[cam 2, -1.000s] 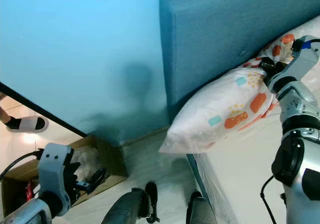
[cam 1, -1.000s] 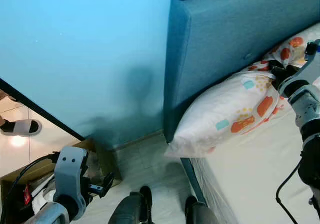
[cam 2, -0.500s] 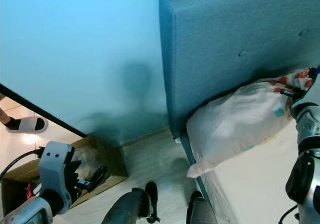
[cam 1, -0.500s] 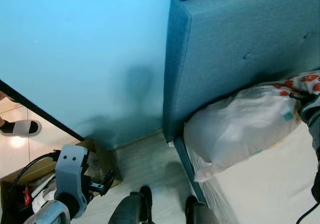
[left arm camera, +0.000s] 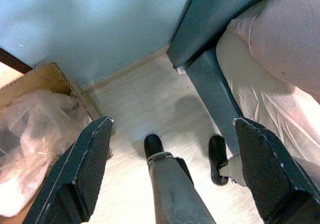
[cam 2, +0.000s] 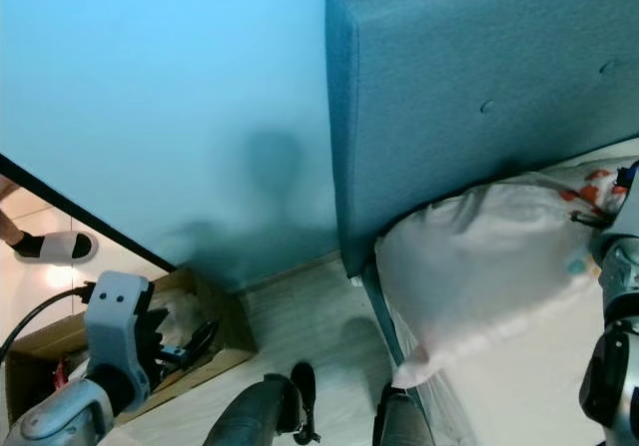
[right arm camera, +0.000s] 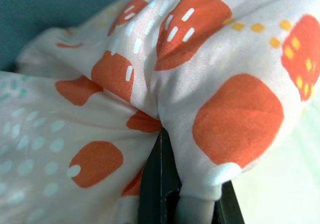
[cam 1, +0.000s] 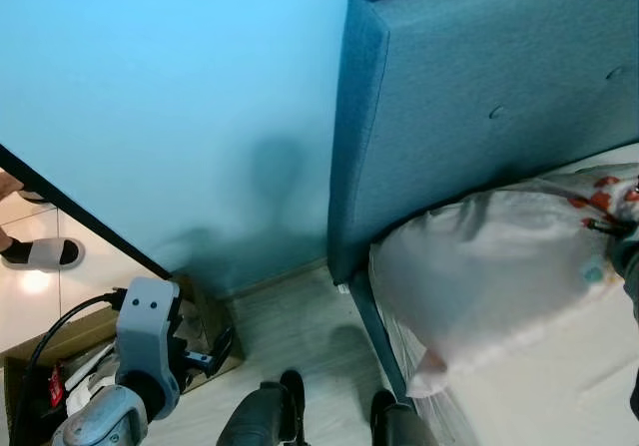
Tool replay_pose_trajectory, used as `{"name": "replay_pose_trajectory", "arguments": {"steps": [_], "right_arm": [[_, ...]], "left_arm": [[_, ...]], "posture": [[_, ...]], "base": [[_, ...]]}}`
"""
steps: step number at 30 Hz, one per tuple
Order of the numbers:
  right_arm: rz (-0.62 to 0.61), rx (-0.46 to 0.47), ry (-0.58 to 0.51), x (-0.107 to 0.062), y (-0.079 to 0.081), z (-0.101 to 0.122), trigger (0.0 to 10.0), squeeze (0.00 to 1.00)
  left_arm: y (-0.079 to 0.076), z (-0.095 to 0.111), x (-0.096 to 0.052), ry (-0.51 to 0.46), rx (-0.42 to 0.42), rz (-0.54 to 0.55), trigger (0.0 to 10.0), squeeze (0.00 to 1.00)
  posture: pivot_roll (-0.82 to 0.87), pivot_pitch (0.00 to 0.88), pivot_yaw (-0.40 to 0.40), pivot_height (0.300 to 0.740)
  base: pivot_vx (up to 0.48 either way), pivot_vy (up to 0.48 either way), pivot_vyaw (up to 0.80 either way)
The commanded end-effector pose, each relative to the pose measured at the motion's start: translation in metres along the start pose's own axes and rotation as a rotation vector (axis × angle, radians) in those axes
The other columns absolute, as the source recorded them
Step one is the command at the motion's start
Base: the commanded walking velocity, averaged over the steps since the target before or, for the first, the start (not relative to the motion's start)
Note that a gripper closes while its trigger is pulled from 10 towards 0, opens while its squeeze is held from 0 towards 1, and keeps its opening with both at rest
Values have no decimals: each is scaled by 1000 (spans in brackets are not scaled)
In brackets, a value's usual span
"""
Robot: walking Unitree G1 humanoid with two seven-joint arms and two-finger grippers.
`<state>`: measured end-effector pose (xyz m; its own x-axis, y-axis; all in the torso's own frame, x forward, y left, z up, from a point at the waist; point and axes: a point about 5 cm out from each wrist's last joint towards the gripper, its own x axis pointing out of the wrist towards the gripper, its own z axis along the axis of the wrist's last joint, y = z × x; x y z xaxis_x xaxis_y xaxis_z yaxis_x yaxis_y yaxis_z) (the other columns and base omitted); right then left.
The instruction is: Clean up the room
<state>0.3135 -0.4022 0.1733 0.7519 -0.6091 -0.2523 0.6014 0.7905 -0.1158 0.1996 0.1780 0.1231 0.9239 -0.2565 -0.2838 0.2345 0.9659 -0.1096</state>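
A pillow (cam 1: 489, 266), white with orange and teal patches, lies at the head of the bed against the blue headboard (cam 1: 479, 87), its pale side up and one corner hanging past the mattress edge. At the view's right edge my right gripper (cam 1: 607, 228) is shut on the pillow's patterned end. In the right wrist view the cloth (right arm camera: 200, 83) is pinched between the black fingers (right arm camera: 159, 184). My left gripper (cam 1: 215, 351) hangs low on the left above the cardboard box, and in the left wrist view its fingers (left arm camera: 85, 164) stand wide open with nothing between them.
A cardboard box (left arm camera: 45, 78) holding crumpled plastic stands on the floor by the light blue wall (cam 1: 170, 97). A person's foot in a white slipper (cam 1: 40, 254) is at far left. My own feet (cam 1: 290, 411) stand on pale floor beside the bed's white sheet (cam 1: 559, 386).
The pillow has been dragged right and turned over, so its pale side now faces up and it hangs less over the bed's edge. My right gripper went right with it.
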Motion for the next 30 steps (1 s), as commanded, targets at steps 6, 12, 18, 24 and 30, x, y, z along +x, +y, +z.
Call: {"name": "replay_pose_trajectory", "arguments": {"steps": [6,12,18,24,30], "right_arm": [[-163,-94,60,-3,-30,-21,10000,31],[-270,-158,37,-6,-41,-22,10000,1000],[-366,-261,-28,-6,-41,-12,10000,1000],[-411,-349,-82,-6,-34,-2,10000,1000],[-35,-212,-152,-2,34,7,10000,733]], "left_arm": [[-1,-9,2,20,-45,14,10000,0],[-2,-7,10,1,-66,16,10000,0],[-5,-2,22,-36,-83,8,10000,0],[-4,-1,31,-57,-99,16,10000,0],[-1,-3,43,-76,-115,31,10000,0]], "posture": [[124,336,64,740],[113,318,51,740],[110,271,35,740],[97,232,19,740],[69,165,-4,740]], "base": [[0,0,0],[0,0,0],[0,0,0],[0,0,0],[0,0,0]]}}
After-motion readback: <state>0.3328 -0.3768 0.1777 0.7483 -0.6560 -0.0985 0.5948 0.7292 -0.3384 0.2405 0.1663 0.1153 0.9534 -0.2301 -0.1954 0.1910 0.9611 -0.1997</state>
